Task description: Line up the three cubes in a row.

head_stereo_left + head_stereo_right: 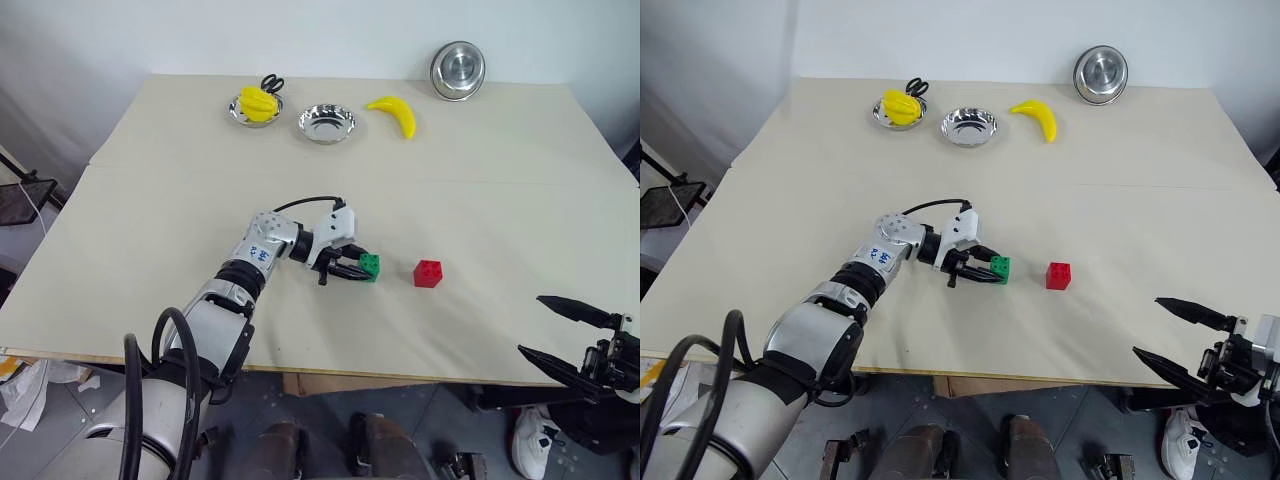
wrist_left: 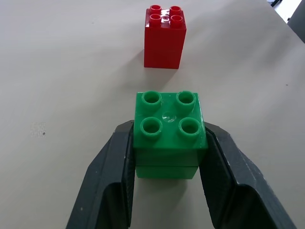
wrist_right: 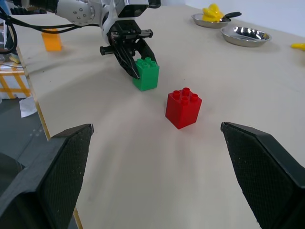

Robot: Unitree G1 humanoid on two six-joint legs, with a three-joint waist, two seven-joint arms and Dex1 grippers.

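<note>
Right gripper (image 1: 578, 335) spread wide past the desk's near edge | pale desk (image 1: 180, 190), white wall behind | right wrist view alone catches orange-yellow cube (image 3: 51, 40) near the desk edge | left gripper (image 1: 352, 269), reaching down at a slant, pinching green cube (image 1: 370, 266) | red cube (image 1: 428, 273) near it.

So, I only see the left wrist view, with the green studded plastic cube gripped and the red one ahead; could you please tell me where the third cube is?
Observer: The orange-yellow studded plastic cube stands by the table's front edge, off to the robot's left of the green cube.
Operator: Thank you; is the right gripper near any cube?
Observer: No, the right gripper hangs open at the table's front right, apart from the red cube.
</note>
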